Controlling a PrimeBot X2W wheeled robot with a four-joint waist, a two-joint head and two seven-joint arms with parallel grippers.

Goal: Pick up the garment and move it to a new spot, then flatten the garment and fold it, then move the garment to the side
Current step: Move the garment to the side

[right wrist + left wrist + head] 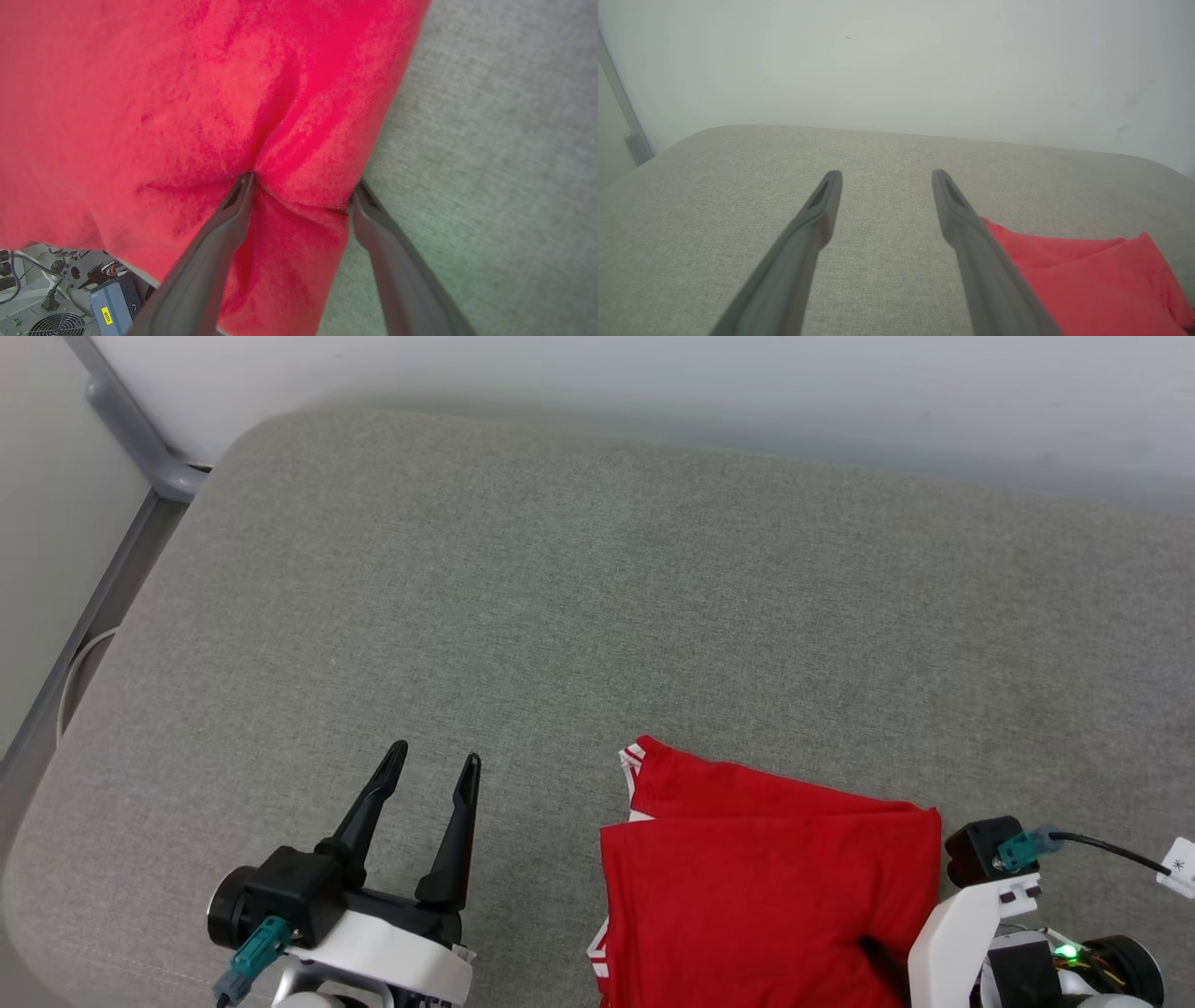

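My left gripper [437, 754] hangs spread and empty over grey cushion [560, 616], left of folded red jersey [766, 877]; right gripper [303, 182] splayed, tips pressing jersey.

A grey fabric cushion [560, 597] carries one folded red garment [766, 887], at the edge farthest from the white wall [653, 383].

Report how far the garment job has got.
Done, apparently: the garment lies folded in a compact rectangle on the grey cushion. In hand: the right gripper, jaws open, presses its tips into the cloth at one edge; the left gripper hangs open and empty over bare cushion. Still to do: moving the garment aside.
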